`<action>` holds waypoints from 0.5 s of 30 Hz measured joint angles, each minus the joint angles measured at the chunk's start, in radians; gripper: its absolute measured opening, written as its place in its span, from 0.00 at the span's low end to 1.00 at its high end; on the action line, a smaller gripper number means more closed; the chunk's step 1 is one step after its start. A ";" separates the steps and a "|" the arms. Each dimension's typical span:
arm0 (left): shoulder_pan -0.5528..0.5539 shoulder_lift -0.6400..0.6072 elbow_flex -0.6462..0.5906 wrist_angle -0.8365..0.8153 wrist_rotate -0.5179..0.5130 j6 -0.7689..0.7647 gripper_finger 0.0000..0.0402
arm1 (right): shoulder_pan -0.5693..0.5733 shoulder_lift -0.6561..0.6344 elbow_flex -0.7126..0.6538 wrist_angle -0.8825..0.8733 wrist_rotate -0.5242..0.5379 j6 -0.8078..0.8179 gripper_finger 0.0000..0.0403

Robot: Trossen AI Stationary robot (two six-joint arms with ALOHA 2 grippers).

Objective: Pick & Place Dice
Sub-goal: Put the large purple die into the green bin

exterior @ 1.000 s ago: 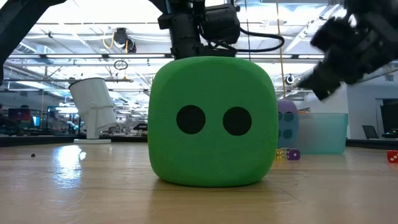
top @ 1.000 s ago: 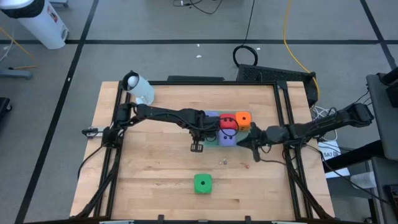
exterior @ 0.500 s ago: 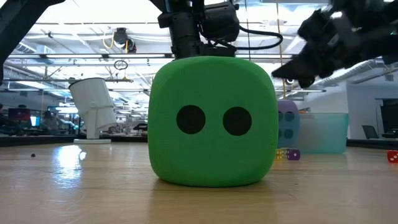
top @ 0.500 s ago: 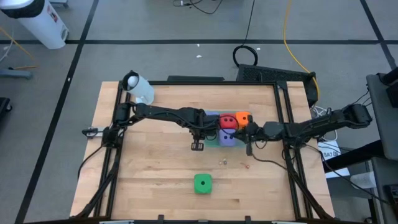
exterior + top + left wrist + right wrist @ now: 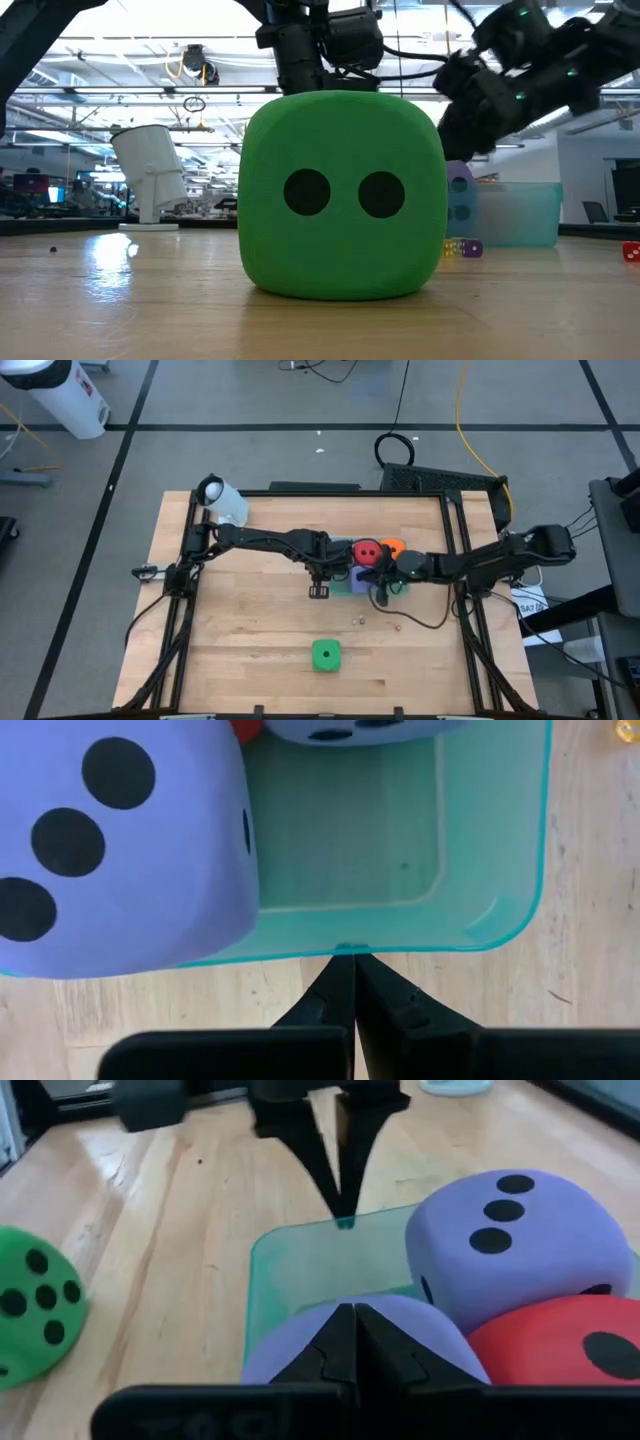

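The green die sits alone on the worktop, well apart from the teal tray – both claws are closed and empty (left claw at the tray rim, right claw over a purple die) – so one should open before reaching.

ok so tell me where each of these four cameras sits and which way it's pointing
High view: above the table, straight down; both arms, green die alone in front.
Low view: at table height, facing the green die; arms overhead.
Left wrist view: on the left arm, down onto the teal tray rim; shut left claw.
Right wrist view: on the right arm, over the tray; shut right claw.
Both wrist views share the three-pip purple die.
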 joint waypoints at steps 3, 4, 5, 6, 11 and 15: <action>0.001 0.000 0.000 0.004 0.019 0.001 0.01 | -0.033 0.071 0.000 0.003 -0.061 0.015 0.00; 0.001 0.000 0.000 0.004 0.020 0.001 0.01 | -0.037 0.092 -0.001 0.009 -0.070 0.024 0.00; 0.001 0.000 0.000 0.004 0.020 0.001 0.01 | -0.040 0.112 -0.001 0.016 -0.072 0.032 0.00; 0.001 0.000 0.000 0.004 0.020 0.001 0.01 | -0.044 0.127 -0.001 0.011 -0.075 0.037 0.00; 0.001 0.000 0.000 0.003 0.024 0.001 0.02 | -0.045 0.172 0.000 -0.001 -0.079 0.049 0.00; 0.000 0.000 0.000 0.003 0.024 0.001 0.01 | -0.004 0.143 -0.004 0.013 -0.015 0.035 0.00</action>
